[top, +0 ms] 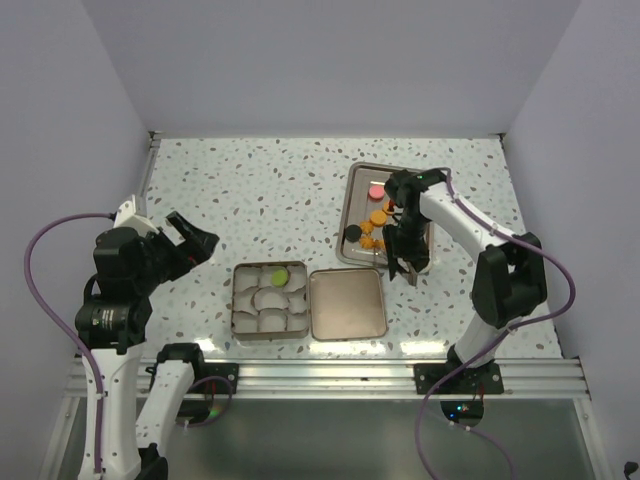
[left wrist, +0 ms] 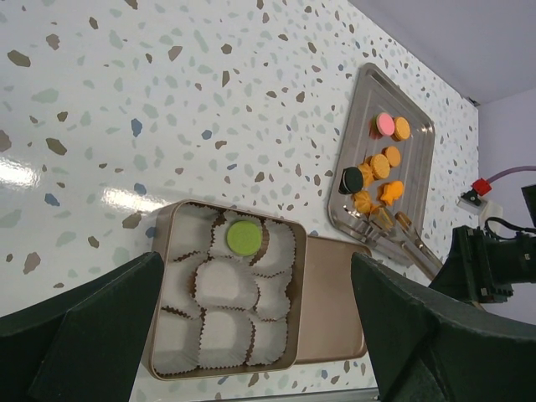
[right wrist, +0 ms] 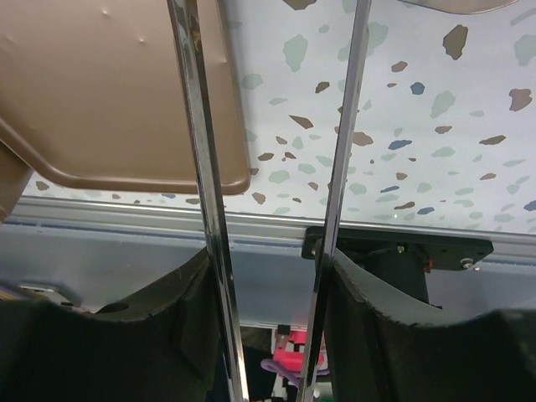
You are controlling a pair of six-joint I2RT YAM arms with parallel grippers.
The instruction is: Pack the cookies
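Several orange cookies [top: 375, 225] lie on a metal tray [top: 352, 190] with a pink one [top: 376, 192] and a black one [top: 353, 233]. The left wrist view shows the same orange [left wrist: 381, 163], pink [left wrist: 385, 123] and black [left wrist: 351, 178] pieces. One green cookie [left wrist: 244, 237] sits in a paper cup in the gold box [left wrist: 163, 293]. My right gripper [top: 405, 250] hangs over the tray's near end, shut on metal tongs [right wrist: 205, 209] whose blades run between its fingers; their tips are out of the wrist view. My left gripper [top: 190, 240] is open and empty, left of the box.
The box [top: 235, 300] holds several white paper cups. Its lid [top: 347, 305] lies upturned just to its right, near the tray's front edge. An aluminium rail [top: 320, 375] runs along the table's near edge. White walls close in the left, right and back.
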